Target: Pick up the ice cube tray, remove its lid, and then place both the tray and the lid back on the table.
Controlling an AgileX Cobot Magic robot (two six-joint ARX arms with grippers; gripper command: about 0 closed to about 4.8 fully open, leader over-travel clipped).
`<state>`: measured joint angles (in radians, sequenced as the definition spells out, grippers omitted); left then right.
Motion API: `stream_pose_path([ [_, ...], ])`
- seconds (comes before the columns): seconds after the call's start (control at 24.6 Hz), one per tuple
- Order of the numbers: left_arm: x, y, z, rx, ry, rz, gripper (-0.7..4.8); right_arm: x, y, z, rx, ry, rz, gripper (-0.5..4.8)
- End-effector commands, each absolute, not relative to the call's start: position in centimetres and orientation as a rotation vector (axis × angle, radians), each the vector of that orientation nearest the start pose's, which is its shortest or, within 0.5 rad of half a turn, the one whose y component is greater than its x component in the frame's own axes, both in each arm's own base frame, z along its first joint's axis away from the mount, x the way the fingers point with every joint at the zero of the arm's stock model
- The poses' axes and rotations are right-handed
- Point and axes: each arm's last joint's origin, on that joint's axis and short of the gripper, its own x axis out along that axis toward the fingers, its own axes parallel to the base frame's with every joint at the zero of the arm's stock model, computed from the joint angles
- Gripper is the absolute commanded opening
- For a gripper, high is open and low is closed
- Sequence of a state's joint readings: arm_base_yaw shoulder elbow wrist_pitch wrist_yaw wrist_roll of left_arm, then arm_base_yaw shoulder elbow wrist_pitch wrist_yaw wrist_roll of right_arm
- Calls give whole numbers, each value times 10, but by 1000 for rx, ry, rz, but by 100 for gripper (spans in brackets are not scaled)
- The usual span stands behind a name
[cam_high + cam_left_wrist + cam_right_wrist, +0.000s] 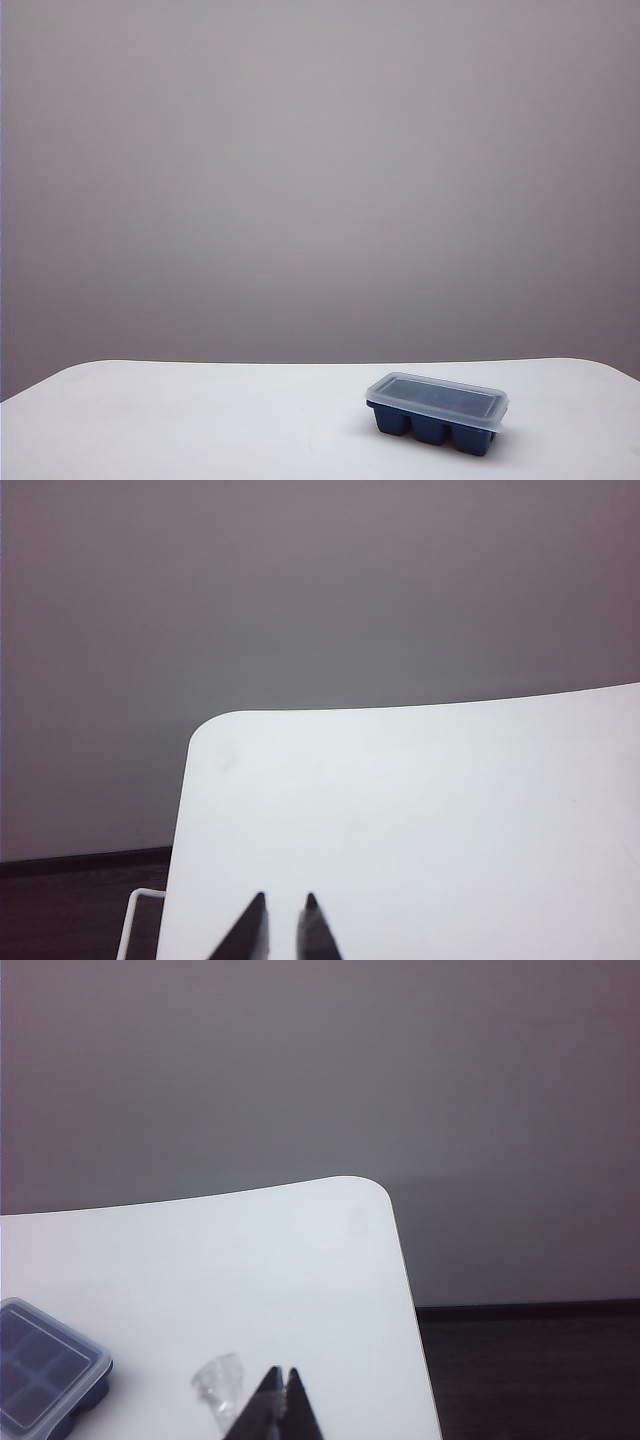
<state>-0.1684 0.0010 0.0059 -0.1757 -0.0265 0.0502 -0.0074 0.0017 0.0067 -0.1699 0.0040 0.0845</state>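
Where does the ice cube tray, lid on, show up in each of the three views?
Exterior view: the ice cube tray sits low and right of centre, the lid still on it.
Left wrist view: not in it, only the left gripper.
Right wrist view: cut by the lower left edge, away from the right gripper.
Shared landmark: the white table.
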Motion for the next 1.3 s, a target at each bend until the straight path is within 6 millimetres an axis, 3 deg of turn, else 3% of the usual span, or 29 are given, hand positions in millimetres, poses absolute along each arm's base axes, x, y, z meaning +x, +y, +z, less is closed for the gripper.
stream_pose_path([
  [0.04,95,-15,148,62,176,-145,44,97,-1,150,82,147,-19,-6],
  [0.08,95,-15,148,62,176,-145,1,97,-1,150,81,147,-19,-6],
  [0.12,95,-15,148,62,176,-145,-5,97,-1,150,81,145,-19,-6],
  [0.61,95,-15,149,38,168,-152,-5,97,-1,150,125,142,-21,-6],
  [0.77,93,-16,165,-60,92,-188,-5,97,0,156,179,87,-8,-6],
  [0.93,89,-17,208,-92,-92,-228,-5,87,-4,207,233,-121,-123,-6],
  [1.1,106,-19,235,-78,-56,-219,-5,94,-10,247,284,-280,-233,-6],
  [1.22,125,-26,252,-14,-111,-322,-5,120,-16,266,330,-187,-205,-6],
  [1.3,145,-31,261,51,-59,-401,-4,151,-22,278,355,-53,-55,-6],
])
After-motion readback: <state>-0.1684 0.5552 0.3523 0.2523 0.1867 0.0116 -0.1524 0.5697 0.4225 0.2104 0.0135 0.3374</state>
